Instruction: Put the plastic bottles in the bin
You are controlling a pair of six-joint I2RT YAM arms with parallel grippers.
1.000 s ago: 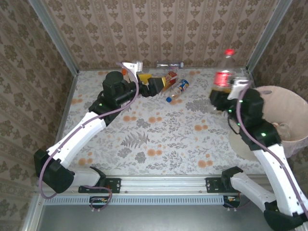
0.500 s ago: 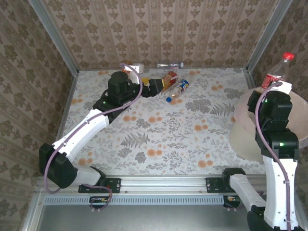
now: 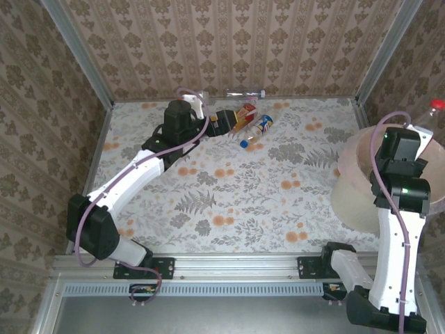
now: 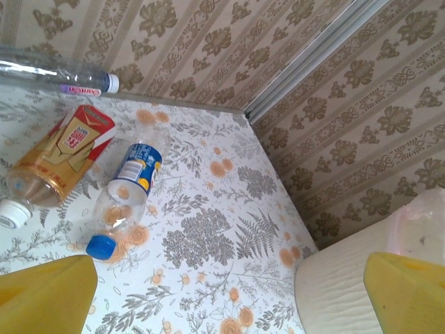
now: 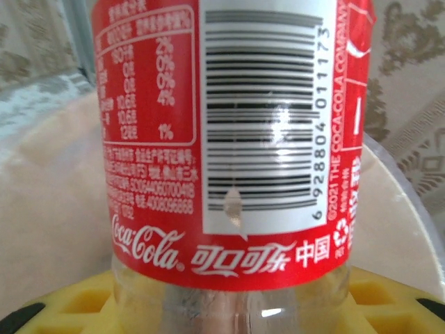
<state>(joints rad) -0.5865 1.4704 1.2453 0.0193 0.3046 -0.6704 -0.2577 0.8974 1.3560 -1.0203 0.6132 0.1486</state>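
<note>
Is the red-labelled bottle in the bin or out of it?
Out. The right gripper is opening around the red-labelled bottle, letting it go over the bin opening.

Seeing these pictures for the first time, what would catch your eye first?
First, the clear plastic bottle with the red Coca-Cola label stands out, between the fingers of the opening right claw above the large round pinkish-beige bin on the right. Then the open left claw hovers near three bottles lying by the far wall: orange-labelled, blue-capped and a clear one.
</note>
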